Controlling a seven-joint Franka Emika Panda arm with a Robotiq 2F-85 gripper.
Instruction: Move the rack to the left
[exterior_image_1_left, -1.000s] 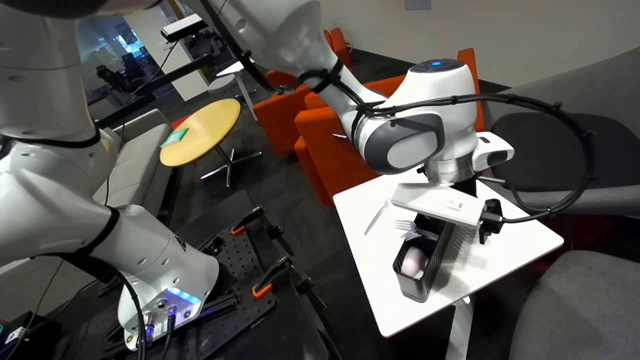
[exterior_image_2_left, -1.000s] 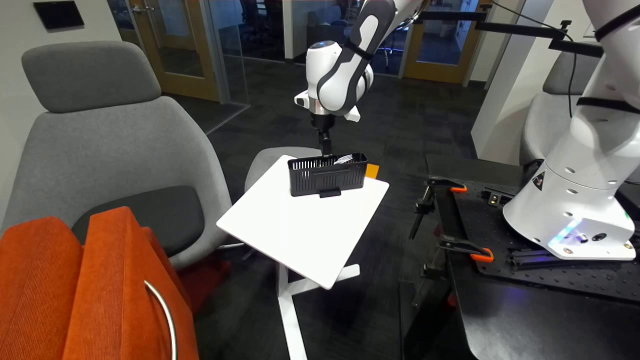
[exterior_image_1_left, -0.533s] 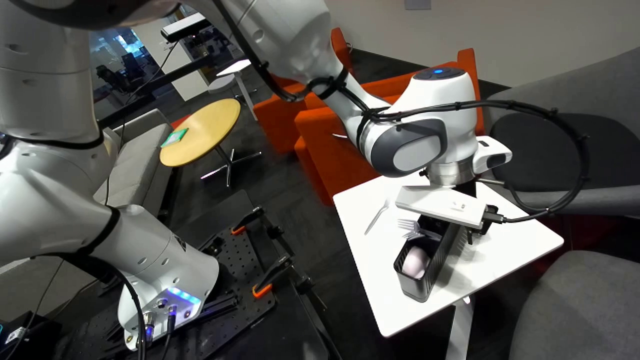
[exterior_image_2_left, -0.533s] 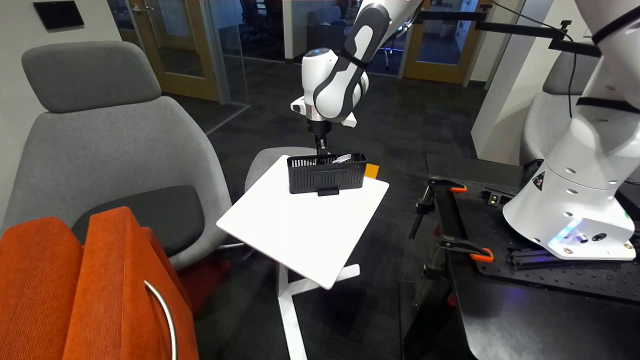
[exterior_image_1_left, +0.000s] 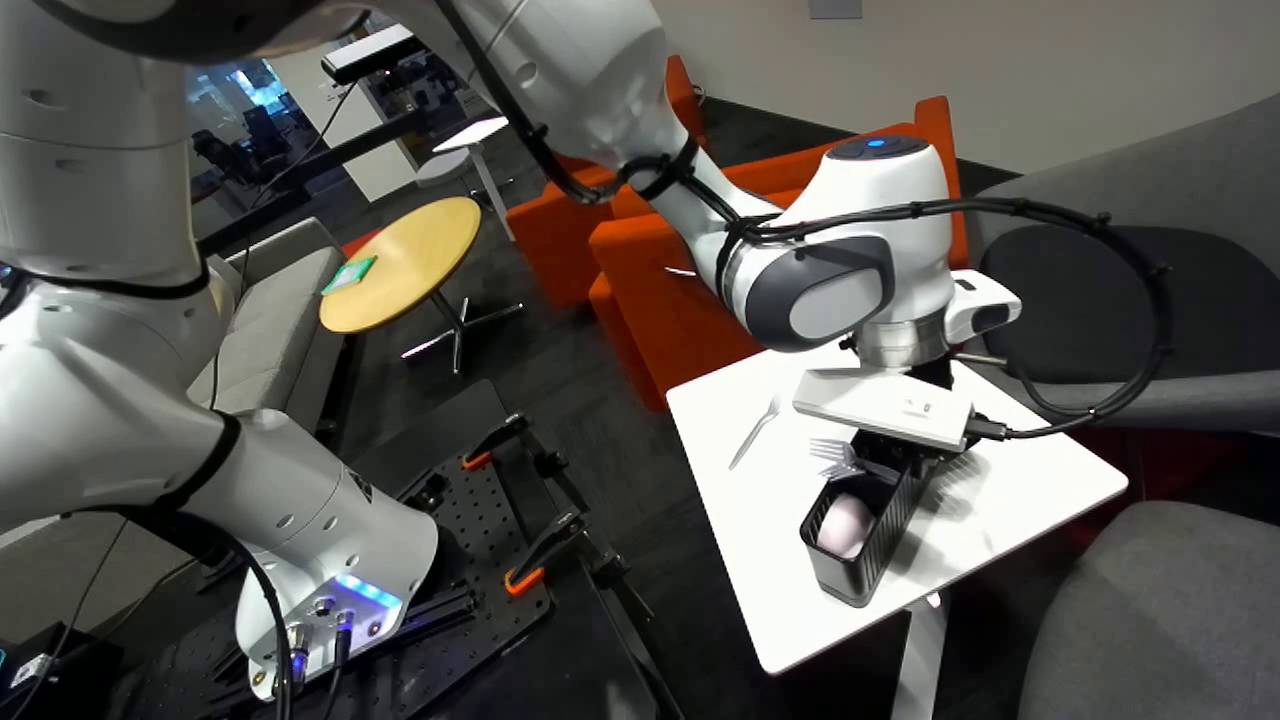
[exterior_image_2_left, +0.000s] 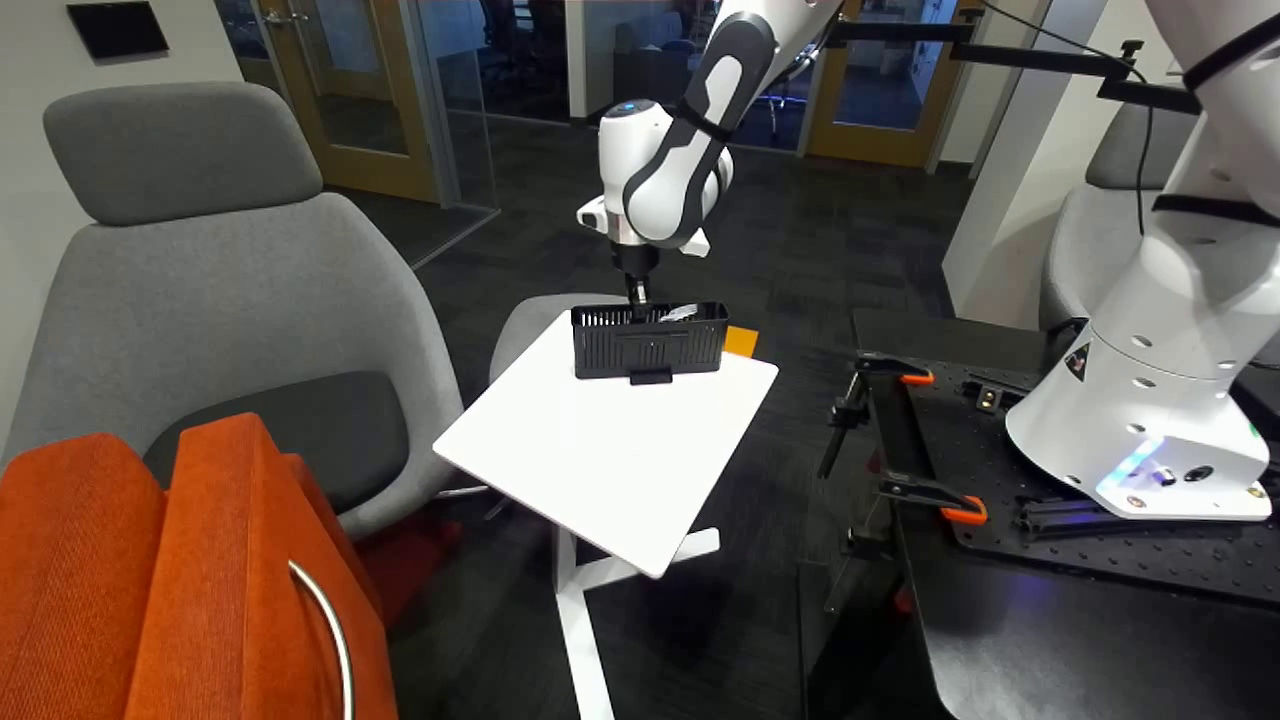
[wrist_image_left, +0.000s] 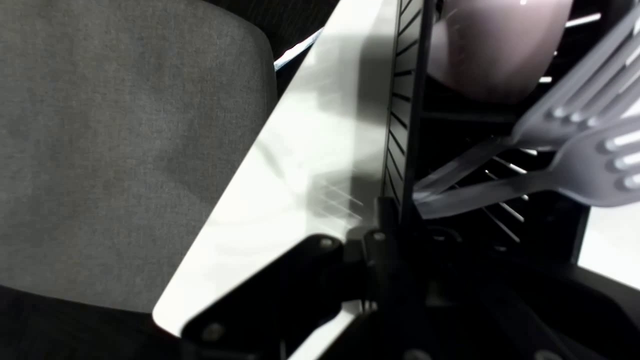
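- Straight to the rack (exterior_image_2_left: 650, 350), black and slotted, upright and stretched across the far part of the white table (exterior_image_2_left: 600, 470) in an exterior view, long side to the camera.
- And clamps right onto its long wall with the gripper (wrist_image_left: 409, 222), squeezing it between the fingers (wrist_image_left: 386, 215) in the wrist view, with one on the slotted outside and one on the inside, hard to make out black against black.
- Down at the base, cannot tell touching the table from just above it.
- Into the end compartment now: holds a pink rounded object (exterior_image_1_left: 845, 525), seen in an exterior view and again in the wrist view, cut off there by the top edge.
- Next section along, count two gray forks (wrist_image_left: 590, 170), leaning with handle ends near the gripped wall and heads poking out over the opposite side.
- Over on the tabletop, apart from the rack, spot a single fork (exterior_image_1_left: 753, 435) in an exterior view.
- Up top, see a white box (exterior_image_1_left: 880, 408) on the arm (exterior_image_1_left: 590, 90), slanting across and hiding the rack's other end in an exterior view, with a black cable (exterior_image_1_left: 1160, 310) looping wide.
- Close by the table edge, catch a gray seat (wrist_image_left: 125, 150) filling the left of the wrist view.
- Farther back, find orange armchairs (exterior_image_1_left: 660, 300) and, well apart, a round yellow table (exterior_image_1_left: 405, 270) bearing a flat green item (exterior_image_1_left: 348, 275).
- At the robot base (exterior_image_1_left: 330, 530), glows blue along a light strip (exterior_image_1_left: 368, 590).
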